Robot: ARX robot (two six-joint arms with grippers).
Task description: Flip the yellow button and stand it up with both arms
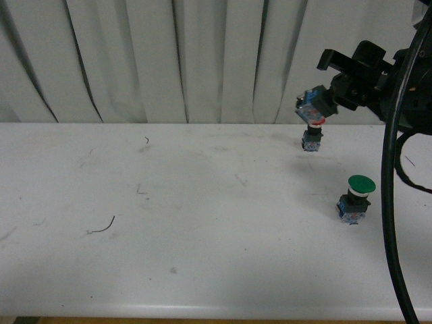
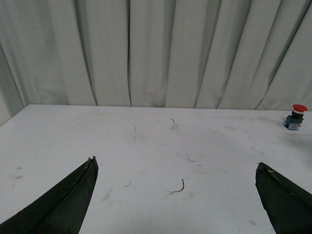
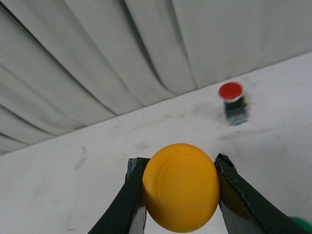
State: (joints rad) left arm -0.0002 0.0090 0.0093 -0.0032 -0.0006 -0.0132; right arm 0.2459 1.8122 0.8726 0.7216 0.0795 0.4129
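Observation:
In the right wrist view the yellow button [image 3: 180, 187] fills the gap between the fingers, its round yellow cap facing the camera. My right gripper [image 3: 180, 160] is shut on it. In the front view that gripper [image 1: 325, 100] hangs at the upper right, well above the table, and only the yellow button's blue-grey base [image 1: 308, 102] shows, sticking out to the left. My left gripper [image 2: 175, 162] is open over bare table with nothing between its fingers. The left arm is out of the front view.
A red-capped button [image 1: 312, 133] stands on the white table [image 1: 202, 223] right below the held one; it also shows as the red-capped button [image 3: 232, 101] and, far off, [image 2: 295, 117]. A green-capped button [image 1: 358, 197] stands nearer the front. A thin wire scrap [image 1: 102, 227] lies at the left. Curtains hang behind.

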